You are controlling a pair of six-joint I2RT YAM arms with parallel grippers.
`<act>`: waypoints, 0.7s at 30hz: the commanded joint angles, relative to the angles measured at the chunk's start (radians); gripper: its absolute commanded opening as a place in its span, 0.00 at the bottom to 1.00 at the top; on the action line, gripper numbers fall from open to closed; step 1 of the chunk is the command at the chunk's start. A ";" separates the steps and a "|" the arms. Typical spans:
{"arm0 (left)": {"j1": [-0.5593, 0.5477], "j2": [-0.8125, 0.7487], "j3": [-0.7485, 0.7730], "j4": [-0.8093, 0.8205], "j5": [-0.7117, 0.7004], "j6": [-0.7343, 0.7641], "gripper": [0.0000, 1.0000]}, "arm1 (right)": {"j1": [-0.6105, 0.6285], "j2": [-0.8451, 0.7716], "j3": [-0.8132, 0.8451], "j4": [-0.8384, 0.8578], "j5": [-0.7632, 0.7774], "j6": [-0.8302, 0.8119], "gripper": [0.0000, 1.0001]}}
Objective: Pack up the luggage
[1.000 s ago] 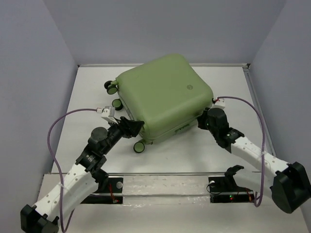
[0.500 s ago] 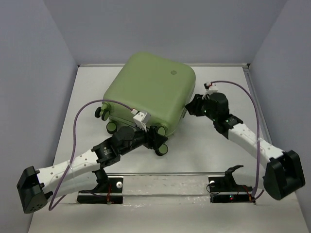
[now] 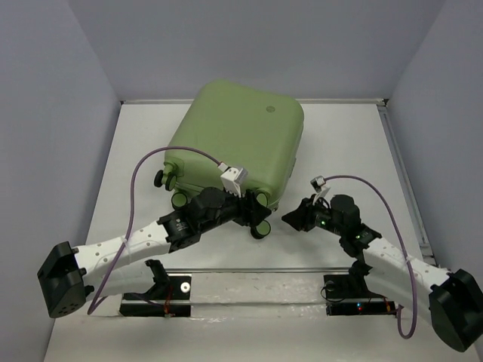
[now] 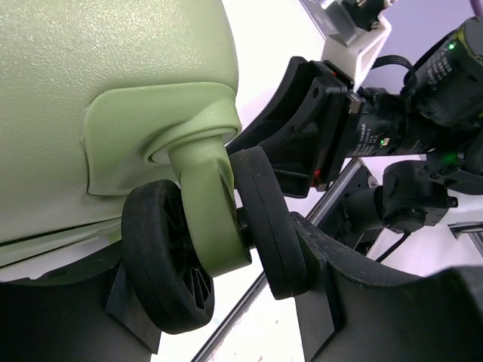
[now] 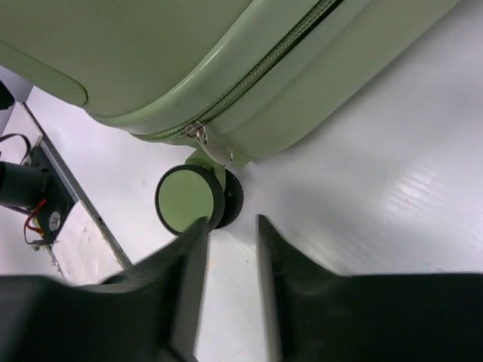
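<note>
The luggage (image 3: 238, 139), a pale green hard-shell case, lies closed and flat at the back middle of the white surface (image 3: 343, 143), its wheels toward the arms. Its zipper (image 5: 260, 72) runs shut along the seam. The left gripper (image 3: 253, 210) straddles the near right caster wheel (image 4: 162, 256), and its fingers appear pressed against both sides of that wheel. This is probably a handhold for dragging or turning the case. The right gripper (image 5: 230, 222) points at that same corner from the right, fingers slightly parted, empty and clear of the shell.

Half a second ago the right gripper sat against the case's right side, farther back; it has since withdrawn to the near corner. The case has barely shifted since then, though a second ago it lay turned and farther right.
</note>
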 commanded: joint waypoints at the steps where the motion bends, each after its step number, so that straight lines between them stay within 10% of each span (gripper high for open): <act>1: -0.013 -0.011 0.076 0.201 0.048 0.018 0.06 | 0.005 0.086 0.022 0.224 -0.026 -0.012 0.46; 21: -0.013 -0.035 0.074 0.175 0.011 0.005 0.06 | 0.005 0.382 0.111 0.522 -0.095 -0.118 0.42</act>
